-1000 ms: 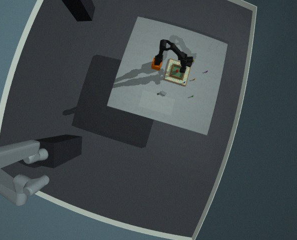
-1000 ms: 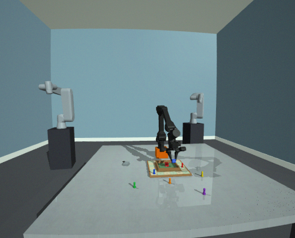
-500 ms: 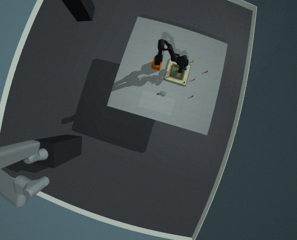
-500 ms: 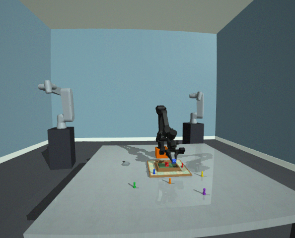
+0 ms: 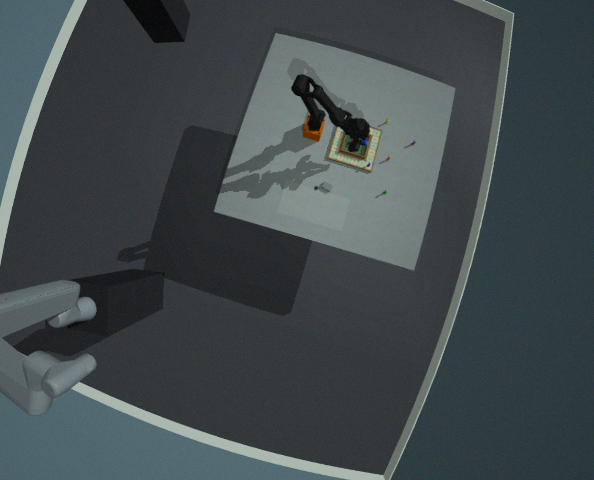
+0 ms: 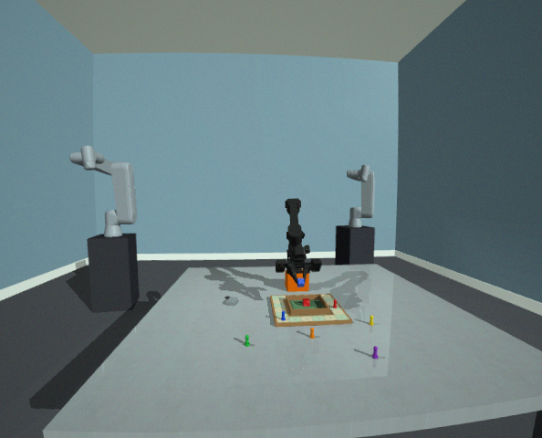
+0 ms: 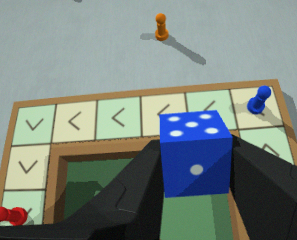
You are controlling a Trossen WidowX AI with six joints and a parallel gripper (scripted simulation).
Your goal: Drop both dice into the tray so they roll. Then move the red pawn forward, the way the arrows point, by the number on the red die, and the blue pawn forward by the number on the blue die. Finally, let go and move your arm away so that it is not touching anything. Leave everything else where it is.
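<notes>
My gripper (image 7: pixel 191 147) (image 6: pixel 300 281) (image 5: pixel 363 139) is shut on the blue die (image 7: pixel 194 150) (image 6: pixel 301 281) and holds it in the air above the tray (image 7: pixel 108 148) (image 6: pixel 308 311), near the tray's front edge. The die's top face shows several white dots. The red die (image 6: pixel 306 302) lies on the green tray floor. The red pawn (image 7: pixel 10 215) (image 6: pixel 335 304) and the blue pawn (image 7: pixel 259 100) (image 6: pixel 283 316) (image 5: pixel 368 165) stand on the arrow track of the board (image 7: pixel 74 122) (image 6: pixel 308 321) that rings the tray.
Spare pawns stand on the table off the board: orange (image 7: pixel 160 27) (image 6: pixel 311 332), purple (image 6: pixel 375 351), yellow (image 6: pixel 371 320), green (image 6: pixel 246 340). A small grey object (image 6: pixel 230 300) lies to the left. The arm's orange base (image 5: pixel 311 132) is behind the board.
</notes>
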